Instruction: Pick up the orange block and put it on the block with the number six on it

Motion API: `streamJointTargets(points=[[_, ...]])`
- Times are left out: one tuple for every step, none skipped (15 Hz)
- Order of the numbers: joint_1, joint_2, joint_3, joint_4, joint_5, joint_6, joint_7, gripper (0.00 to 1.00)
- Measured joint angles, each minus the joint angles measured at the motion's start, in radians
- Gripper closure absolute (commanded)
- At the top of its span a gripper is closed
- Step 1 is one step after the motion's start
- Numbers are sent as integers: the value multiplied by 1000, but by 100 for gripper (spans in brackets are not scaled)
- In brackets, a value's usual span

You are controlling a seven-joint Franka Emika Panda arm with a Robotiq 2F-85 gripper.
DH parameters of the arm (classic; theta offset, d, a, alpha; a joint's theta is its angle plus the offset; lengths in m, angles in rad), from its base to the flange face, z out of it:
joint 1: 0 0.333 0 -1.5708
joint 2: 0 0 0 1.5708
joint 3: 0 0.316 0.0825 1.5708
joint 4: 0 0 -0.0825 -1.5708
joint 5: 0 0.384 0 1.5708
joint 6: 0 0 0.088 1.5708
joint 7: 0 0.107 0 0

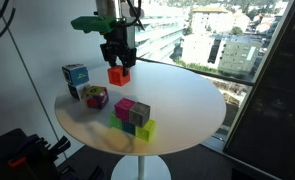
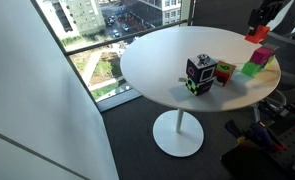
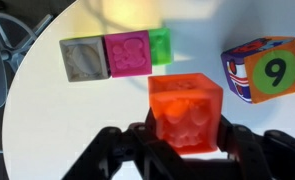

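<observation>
My gripper (image 1: 118,63) is shut on the orange block (image 1: 119,77) and holds it above the far side of the round white table (image 1: 187,100). In the wrist view the orange block (image 3: 187,108) sits between the black fingers (image 3: 187,140). The multicoloured number block (image 1: 96,97) stands on the table, apart from the gripper. In the wrist view it (image 3: 267,70) shows a digit that reads as a nine from here. In an exterior view the gripper (image 2: 261,22) and the orange block (image 2: 257,34) are at the top right, with the number block (image 2: 224,72) lower down.
A blue/teal cube with white faces (image 1: 75,75) stands near the table's edge. A cluster of magenta (image 1: 125,108), grey (image 3: 85,58) and green (image 1: 145,128) cubes lies toward the front. A large window is on one side of the table.
</observation>
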Motion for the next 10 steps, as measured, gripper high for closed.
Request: streamJointTargets(points=[[1, 0, 0, 0, 1, 0, 0, 47], [1, 0, 0, 0, 1, 0, 0, 47], [1, 0, 0, 0, 1, 0, 0, 47], [1, 0, 0, 0, 1, 0, 0, 47], [1, 0, 0, 0, 1, 0, 0, 47], [1, 0, 0, 0, 1, 0, 0, 72], [1, 0, 0, 0, 1, 0, 0, 72], [1, 0, 0, -1, 1, 0, 0, 72], [1, 2, 0, -2, 1, 0, 0, 72], [2, 4, 1, -4, 1, 0, 0, 72]])
